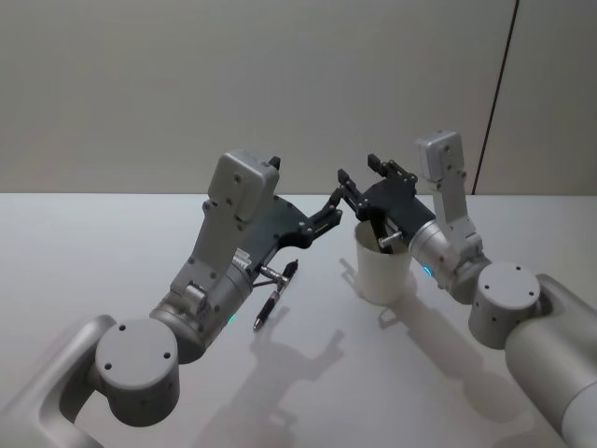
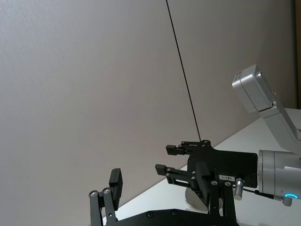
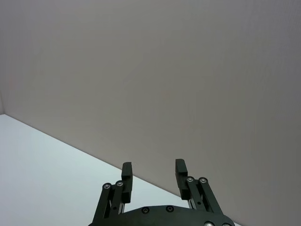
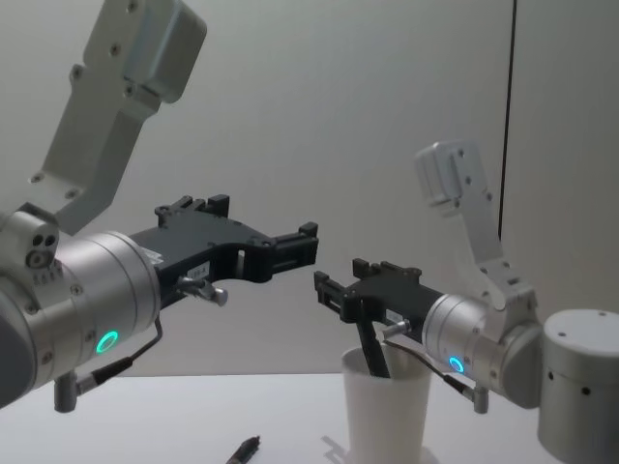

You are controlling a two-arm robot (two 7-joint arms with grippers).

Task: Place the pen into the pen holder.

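The pen, dark and slim, lies on the white table under my left forearm; its end also shows low in the chest view. The pen holder, a white paper cup, stands upright to the pen's right. My left gripper hovers open and empty above the table, up and left of the cup. My right gripper is open and empty just above the cup's rim, facing the left one. A dark rod-like shape runs from under it into the cup; I cannot tell what it is.
The white table stretches bare to the left and in front of the pen. A grey wall stands behind, with a thin dark vertical line at the right. The two grippers' tips are close together above the cup.
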